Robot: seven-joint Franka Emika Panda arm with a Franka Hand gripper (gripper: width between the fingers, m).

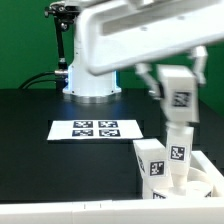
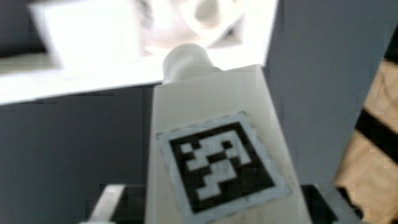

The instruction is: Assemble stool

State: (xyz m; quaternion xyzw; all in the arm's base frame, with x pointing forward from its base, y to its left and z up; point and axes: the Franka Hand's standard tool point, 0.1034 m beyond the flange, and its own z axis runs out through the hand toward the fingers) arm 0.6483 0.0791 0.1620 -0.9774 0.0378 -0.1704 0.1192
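My gripper [image 1: 178,84] is shut on a white stool leg [image 1: 180,128] with a black-and-white tag and holds it upright, its lower end in the air above the round rimmed seat [image 1: 205,186] at the exterior view's lower right. A second leg [image 1: 151,160] stands in the seat just to the exterior view's left of the held one. In the wrist view the held leg [image 2: 214,120] fills the middle, tag facing the camera, between the fingers [image 2: 118,204] of my gripper [image 2: 222,212]. White stool parts [image 2: 178,25] show blurred beyond its tip.
The marker board [image 1: 97,128] lies flat on the black table, to the exterior view's left of the seat. The arm's white base [image 1: 92,80] stands behind it. A tan surface [image 2: 381,130] shows at the wrist view's edge.
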